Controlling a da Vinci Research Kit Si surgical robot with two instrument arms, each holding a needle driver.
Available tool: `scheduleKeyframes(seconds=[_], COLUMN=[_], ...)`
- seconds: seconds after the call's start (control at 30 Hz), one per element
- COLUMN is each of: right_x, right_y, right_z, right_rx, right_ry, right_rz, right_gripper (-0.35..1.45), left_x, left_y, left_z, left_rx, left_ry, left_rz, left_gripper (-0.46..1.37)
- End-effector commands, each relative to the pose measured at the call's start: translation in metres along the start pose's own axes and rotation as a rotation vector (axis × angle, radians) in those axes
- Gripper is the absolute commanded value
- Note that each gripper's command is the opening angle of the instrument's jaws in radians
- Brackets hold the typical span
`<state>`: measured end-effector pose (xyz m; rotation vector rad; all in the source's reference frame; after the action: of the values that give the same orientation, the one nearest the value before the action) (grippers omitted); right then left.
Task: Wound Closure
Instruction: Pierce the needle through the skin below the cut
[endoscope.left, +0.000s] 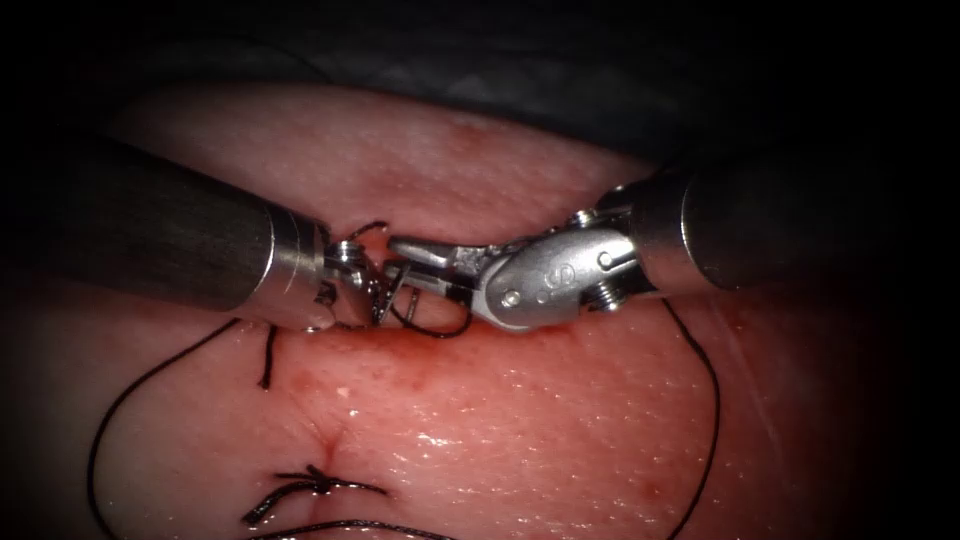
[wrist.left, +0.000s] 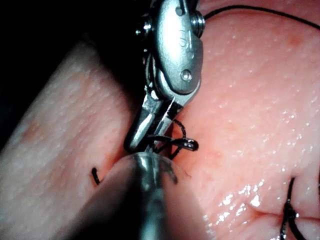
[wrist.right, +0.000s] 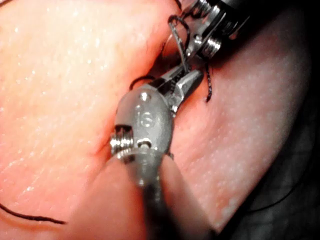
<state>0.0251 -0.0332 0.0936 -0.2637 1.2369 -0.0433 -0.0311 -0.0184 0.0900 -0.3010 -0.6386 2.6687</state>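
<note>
Both tools meet over the upper part of the cut (endoscope.left: 335, 435) in the tissue (endoscope.left: 560, 420). My left tool (endoscope.left: 378, 303) points across toward my right tool, shut on the thin curved needle (endoscope.left: 410, 300), which lies above the surface with dark thread looped round it. My right tool (endoscope.left: 405, 260) reaches in from the right, its jaws parted by the thread loops near the left tool. In the right wrist view a loop of thread runs between the left tool (wrist.right: 207, 35) and the right tool (wrist.right: 192, 80). The left wrist view has the right tool (wrist.left: 150, 132) over thread loops (wrist.left: 182, 144).
A tied stitch (endoscope.left: 318, 483) with dark tails crosses the lower part of the cut. Long thread (endoscope.left: 715, 400) curves down the right side, and another strand (endoscope.left: 130, 395) arcs on the left. A short thread end (endoscope.left: 268, 360) sticks up below the left tool. Red fluid (endoscope.left: 420, 345) wets the tissue under the tools.
</note>
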Motion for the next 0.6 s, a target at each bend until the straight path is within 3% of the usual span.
scheduleKeyframes(seconds=[0.03, 0.4, 0.6], right_x=[0.0001, 0.0003, 0.0004], right_y=[0.0001, 0.0006, 0.0006], right_z=[-0.0001, -0.0001, -0.0002], right_rx=[-0.008, -0.018, -0.02], right_ry=[0.0, -0.001, 0.001], right_rz=[-0.003, 0.003, 0.009], right_gripper=[-0.35, -0.35, -0.35], left_x=[0.0001, 0.0018, 0.0011], left_y=[0.0002, 0.0022, 0.0027], left_z=[-0.0006, -0.0067, -0.0077], left_rx=[0.007, 0.004, 0.006], left_ry=[0.005, 0.054, 0.058], left_rz=[-0.002, -0.014, -0.002], left_gripper=[1.11, 0.76, 0.77])
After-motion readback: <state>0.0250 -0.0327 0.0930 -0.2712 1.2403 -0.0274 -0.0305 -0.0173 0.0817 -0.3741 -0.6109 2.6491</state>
